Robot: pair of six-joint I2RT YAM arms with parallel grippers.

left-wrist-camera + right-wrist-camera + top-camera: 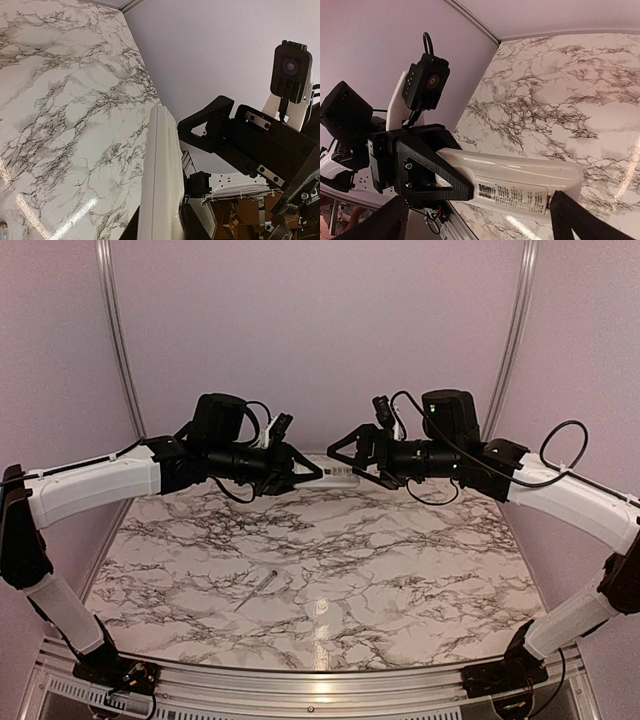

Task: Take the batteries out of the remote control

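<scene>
My left tool (pixel 303 471) clamps the remote control (pixel 340 478) midair; my right tool (pixel 352 466) stands apart. Pushing too hard could wrench it free.

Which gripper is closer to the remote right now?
Left. The left fingers are shut on one end of the remote; the right fingers stand open on either side of its other end, contact unclear.

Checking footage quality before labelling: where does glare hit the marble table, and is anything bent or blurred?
Top external: glare patch on the table front centre; frame posts look bowed. Left wrist: bright streaks lower left. Right wrist: streak at right edge; print on the remote control is unreadable.
</scene>
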